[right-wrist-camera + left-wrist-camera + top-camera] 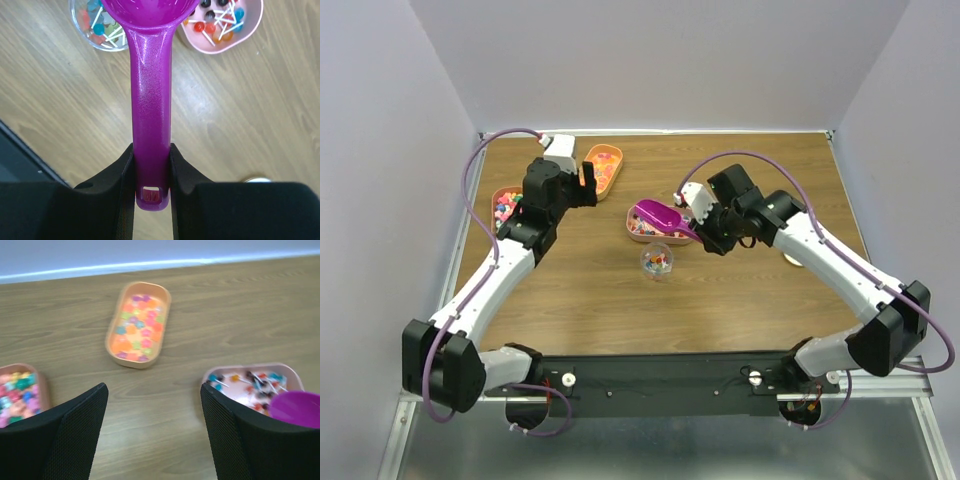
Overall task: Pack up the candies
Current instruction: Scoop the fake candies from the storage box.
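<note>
My right gripper [705, 232] is shut on the handle of the magenta scoop [151, 100]. The scoop's bowl [658, 214] hangs over the middle pink tray [636, 228]; that tray holds small multicoloured candies on white sticks [216, 20]. A clear round cup [657, 261] just in front of that tray holds a few of the same candies [95, 27]. My left gripper [586, 186] is open and empty above the bare table, just left of the orange tray [138, 324].
A third peach tray [506, 205] of coloured sweets sits at the far left, beside the left arm. A small pale round lid [792, 260] lies under the right forearm. Grey walls close in the table on three sides.
</note>
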